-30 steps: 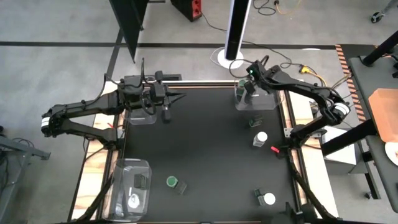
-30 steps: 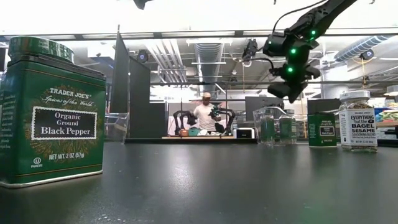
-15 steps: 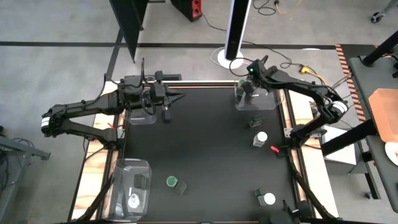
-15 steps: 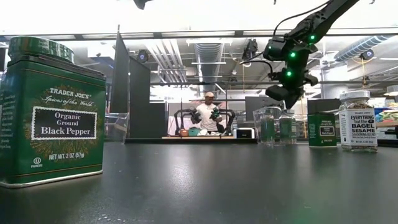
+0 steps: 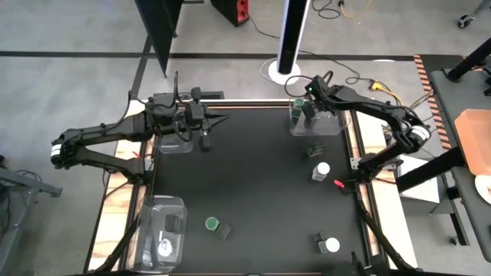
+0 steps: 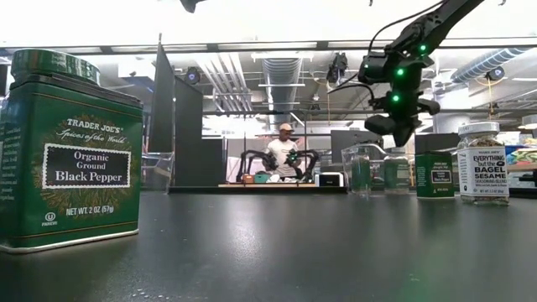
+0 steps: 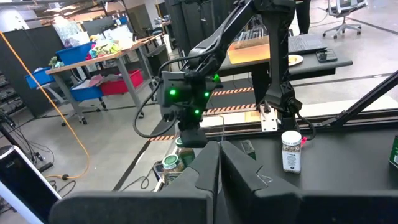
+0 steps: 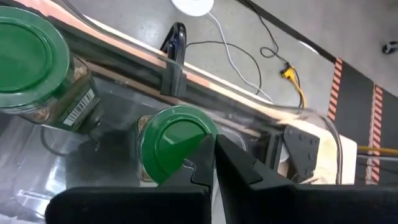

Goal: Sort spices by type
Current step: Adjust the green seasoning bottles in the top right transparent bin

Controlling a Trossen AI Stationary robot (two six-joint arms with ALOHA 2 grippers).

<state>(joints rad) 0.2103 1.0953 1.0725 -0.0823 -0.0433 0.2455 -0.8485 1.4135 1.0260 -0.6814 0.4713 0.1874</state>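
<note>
Green-lidded jars sit under the right pincer, closed and empty. Left pincer closed, empty. Tin reads "Organic Ground Black Pepper".

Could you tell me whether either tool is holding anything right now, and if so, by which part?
Nothing is held. The right tool is shut and empty above two green-lidded jars in the far right tray; the left tool is shut and empty too.

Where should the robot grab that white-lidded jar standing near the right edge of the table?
Probably by its white lid, coming straight down from above. The white-lidded jar stands upright with its round lid facing up and bare table on most sides, so shut fingers would need to open and straddle the lid. The right gripper, above the far-right tray, is nearest.
</note>
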